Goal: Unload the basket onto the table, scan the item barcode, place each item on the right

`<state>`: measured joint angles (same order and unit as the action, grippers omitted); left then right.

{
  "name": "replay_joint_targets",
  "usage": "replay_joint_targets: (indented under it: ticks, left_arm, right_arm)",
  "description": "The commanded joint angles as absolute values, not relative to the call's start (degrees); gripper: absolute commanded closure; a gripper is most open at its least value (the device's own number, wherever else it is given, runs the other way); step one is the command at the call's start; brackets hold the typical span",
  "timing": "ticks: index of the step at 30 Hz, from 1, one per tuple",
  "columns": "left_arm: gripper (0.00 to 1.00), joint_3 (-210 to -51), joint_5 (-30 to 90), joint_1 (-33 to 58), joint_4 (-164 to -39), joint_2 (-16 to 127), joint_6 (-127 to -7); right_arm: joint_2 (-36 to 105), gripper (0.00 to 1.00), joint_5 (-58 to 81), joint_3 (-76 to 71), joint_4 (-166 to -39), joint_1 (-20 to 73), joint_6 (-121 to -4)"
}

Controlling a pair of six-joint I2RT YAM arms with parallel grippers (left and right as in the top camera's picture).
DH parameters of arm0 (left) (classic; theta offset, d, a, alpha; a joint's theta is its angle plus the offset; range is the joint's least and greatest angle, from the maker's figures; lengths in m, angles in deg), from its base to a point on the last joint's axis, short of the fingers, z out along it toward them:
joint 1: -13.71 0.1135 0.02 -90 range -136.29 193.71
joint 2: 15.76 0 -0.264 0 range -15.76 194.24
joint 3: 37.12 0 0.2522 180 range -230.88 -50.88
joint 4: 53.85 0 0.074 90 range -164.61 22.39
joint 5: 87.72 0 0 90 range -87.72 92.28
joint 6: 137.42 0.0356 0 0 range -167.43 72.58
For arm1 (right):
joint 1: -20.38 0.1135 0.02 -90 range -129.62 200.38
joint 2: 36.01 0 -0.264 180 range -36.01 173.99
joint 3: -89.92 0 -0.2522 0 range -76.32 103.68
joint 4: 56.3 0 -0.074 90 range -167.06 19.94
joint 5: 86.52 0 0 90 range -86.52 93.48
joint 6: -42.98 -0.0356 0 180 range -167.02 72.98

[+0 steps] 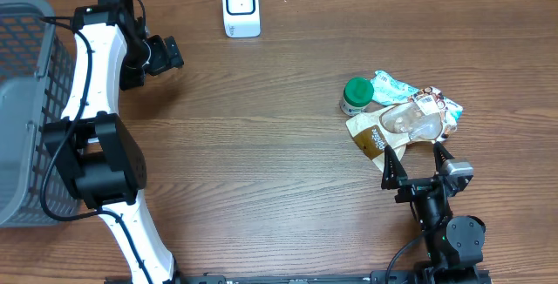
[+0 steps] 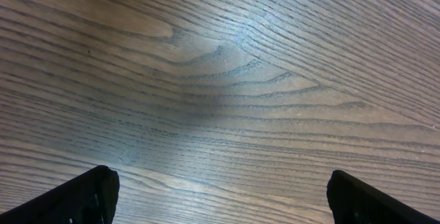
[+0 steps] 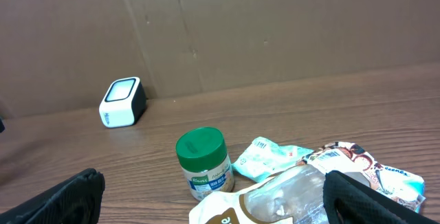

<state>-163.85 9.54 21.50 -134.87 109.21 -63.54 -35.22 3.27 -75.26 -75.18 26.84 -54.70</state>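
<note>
Several packets [image 1: 410,120], green-lidded jar [image 1: 356,96] just before right gripper [image 1: 413,150]; scanner [image 1: 241,7] well beyond

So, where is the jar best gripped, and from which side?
Probably grip the jar by its green lid, coming from above. It stands upright, so the round lid is free all around, while packets crowd its body on the side facing the right gripper.

Left gripper [image 2: 220,191], right gripper [image 1: 413,165]: wide open
</note>
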Motion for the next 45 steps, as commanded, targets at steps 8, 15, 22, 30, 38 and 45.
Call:
replay_joint_targets:
  ticks: [8,15,22,30,38,45]
  left_arm:
    - [0.0,-164.61,9.32,15.58,-134.83,94.81,-63.94]
    - [0.01,-164.61,9.35,6.51,-134.83,81.76,-63.94]
    - [0.0,-164.5,6.53,-3.31,-135.35,73.52,-60.09]
    - [0.01,-151.93,1.15,-4.23,-122.92,64.91,-58.74]
    - [0.0,-117.84,-1.1,-2.87,-96.69,47.03,-58.8]
    - [0.0,-91.48,-1.08,2.94,-81.76,29.37,-59.19]
  right_arm:
    - [-35.85,0.0,3.62,-75.85,-74.88,26.62,-54.42]
    - [-35.85,0.0,3.62,-75.85,-74.88,26.62,-54.44]
    - [-35.85,0.0,3.62,-75.85,-74.88,26.62,-54.42]
    - [-35.85,0.0,3.62,-75.85,-74.88,26.62,-54.44]
    - [-35.85,0.0,3.62,-75.85,-74.88,26.62,-54.44]
    - [-35.85,0.0,3.62,-75.85,-74.88,26.62,-54.42]
